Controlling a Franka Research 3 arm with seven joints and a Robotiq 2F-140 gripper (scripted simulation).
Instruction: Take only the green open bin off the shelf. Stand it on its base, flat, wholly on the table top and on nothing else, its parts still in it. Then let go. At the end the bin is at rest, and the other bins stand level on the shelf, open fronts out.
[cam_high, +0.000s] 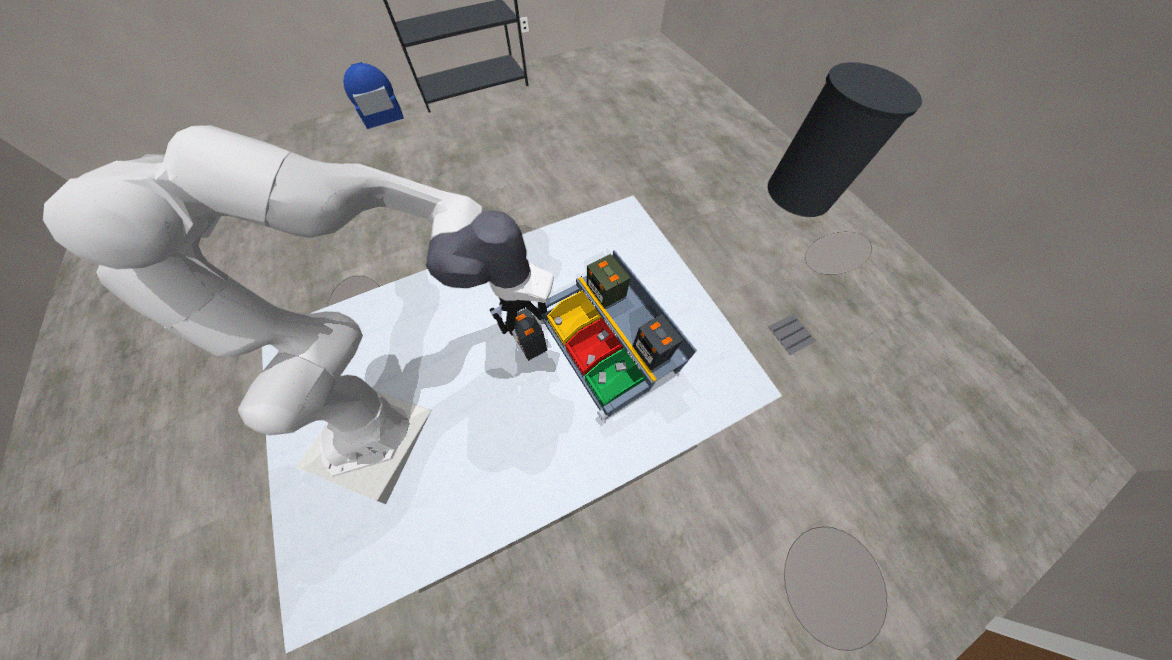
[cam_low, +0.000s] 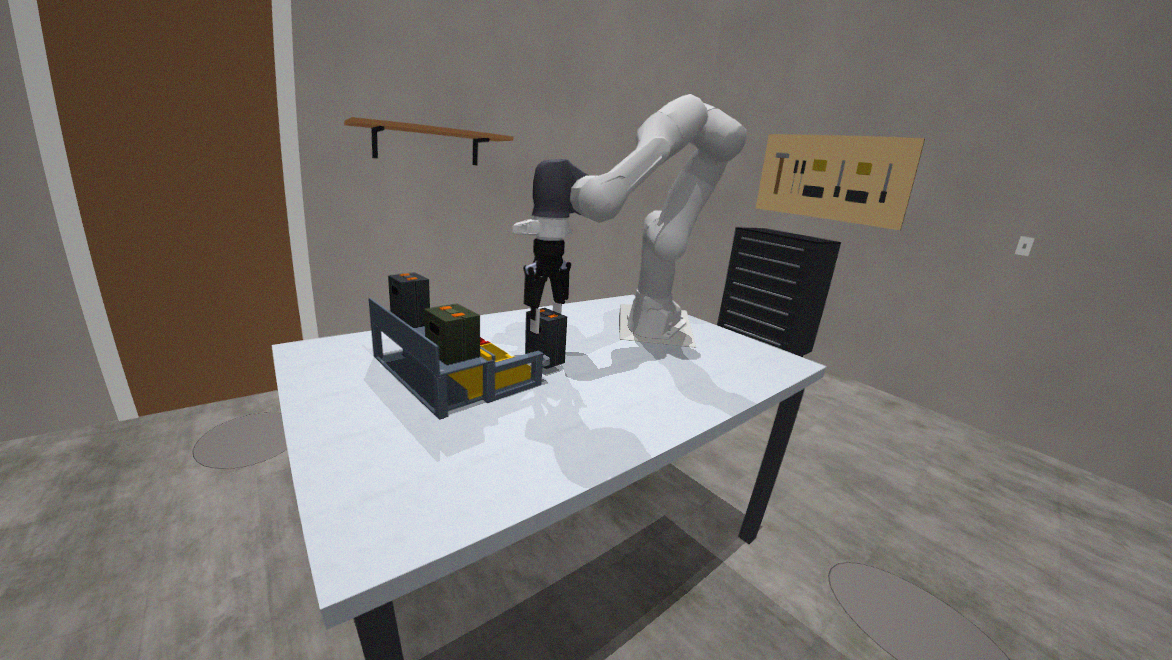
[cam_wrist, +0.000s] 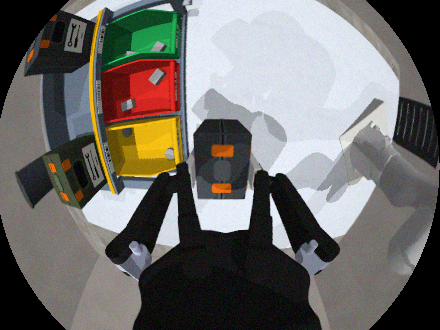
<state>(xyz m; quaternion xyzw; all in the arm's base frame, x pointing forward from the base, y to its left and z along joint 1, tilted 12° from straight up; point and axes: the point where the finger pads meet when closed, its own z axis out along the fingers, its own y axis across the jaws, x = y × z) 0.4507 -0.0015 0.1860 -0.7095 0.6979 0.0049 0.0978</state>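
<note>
Top view, L-R: gripper (cam_high: 522, 323) (cam_low: 546, 314) (cam_wrist: 221, 156) clamped on black orange-latched toolbox (cam_high: 531, 339) (cam_low: 548, 342) (cam_wrist: 222, 137), upright beside shelf (cam_high: 623, 332) (cam_low: 489, 379) (cam_wrist: 95, 100). Yellow bin (cam_high: 574, 313) (cam_low: 512, 377) (cam_wrist: 145, 150), red bin (cam_high: 592, 345) (cam_wrist: 142, 92), then green open bin (cam_high: 616, 381) (cam_wrist: 145, 37), parts inside, all on shelf. Green not on table top.

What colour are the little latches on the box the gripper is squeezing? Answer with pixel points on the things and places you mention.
The latches (cam_wrist: 222, 150) are orange, clearest in the wrist view.

Workshop, tool pegboard (cam_low: 839, 182), black drawer cabinet (cam_low: 777, 288), blue welding mask (cam_high: 369, 91)
</note>
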